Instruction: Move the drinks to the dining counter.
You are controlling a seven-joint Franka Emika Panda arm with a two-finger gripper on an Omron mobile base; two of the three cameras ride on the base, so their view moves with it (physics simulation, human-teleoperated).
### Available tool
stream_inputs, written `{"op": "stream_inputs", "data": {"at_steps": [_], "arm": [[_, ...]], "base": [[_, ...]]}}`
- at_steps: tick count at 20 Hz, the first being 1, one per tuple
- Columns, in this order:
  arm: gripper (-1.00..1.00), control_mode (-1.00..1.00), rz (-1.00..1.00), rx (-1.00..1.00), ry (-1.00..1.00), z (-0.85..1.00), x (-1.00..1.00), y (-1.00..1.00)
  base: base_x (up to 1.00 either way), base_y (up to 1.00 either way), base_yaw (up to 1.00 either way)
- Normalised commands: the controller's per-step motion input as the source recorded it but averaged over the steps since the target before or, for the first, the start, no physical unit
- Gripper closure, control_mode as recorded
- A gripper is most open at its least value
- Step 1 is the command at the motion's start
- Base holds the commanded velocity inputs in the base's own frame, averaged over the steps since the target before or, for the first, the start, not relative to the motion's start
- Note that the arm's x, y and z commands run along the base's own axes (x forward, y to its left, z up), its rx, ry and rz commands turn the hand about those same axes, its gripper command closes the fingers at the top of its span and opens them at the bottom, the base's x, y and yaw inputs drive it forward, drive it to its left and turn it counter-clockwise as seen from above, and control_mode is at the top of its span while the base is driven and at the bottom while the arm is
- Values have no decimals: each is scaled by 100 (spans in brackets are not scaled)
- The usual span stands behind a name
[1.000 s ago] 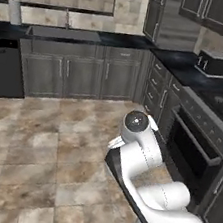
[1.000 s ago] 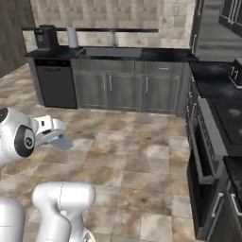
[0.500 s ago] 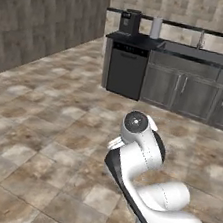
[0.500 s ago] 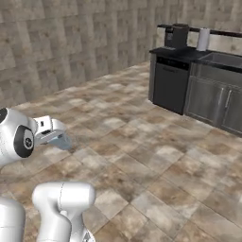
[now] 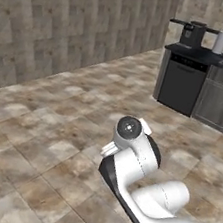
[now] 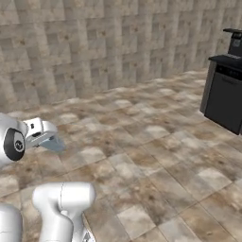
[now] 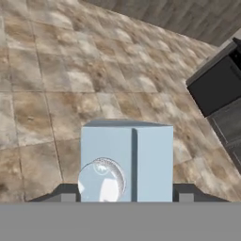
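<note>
A drink, the small pale blue carton [image 7: 126,162] with a round cap on its top, sits between the two dark fingertips [image 7: 66,192] of my gripper [image 7: 127,195], which is shut on it. From the right base view, the gripper [image 6: 47,138] is held close to the arm's upper joint, above the tiled floor, with the carton's grey-blue side [image 6: 53,144] poking out of it. The dining counter is out of view.
A stone-tiled wall [image 5: 71,21] runs across the back. At the right stands a dark counter end with a black dishwasher front [image 5: 183,84], a coffee machine [image 5: 192,33] and a paper roll [image 5: 221,42] on top. Bare tiled floor [image 6: 156,156] spreads ahead.
The whole picture has swung: the base has turned, so the kitchen cabinets slid off to the right and the stone wall came into view. The carton stays in the gripper.
</note>
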Motion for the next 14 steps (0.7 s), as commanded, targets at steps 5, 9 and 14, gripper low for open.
{"op": "stream_inputs", "data": {"at_steps": [5, 9, 14], "arm": [[100, 100, 0, 0, 0, 0, 0, 0], [100, 100, 0, 0, 0, 0, 0, 0], [100, 100, 0, 0, 0, 0, 0, 0]], "base": [[100, 0, -25], [100, 0, -28], [100, 3, -28]]}}
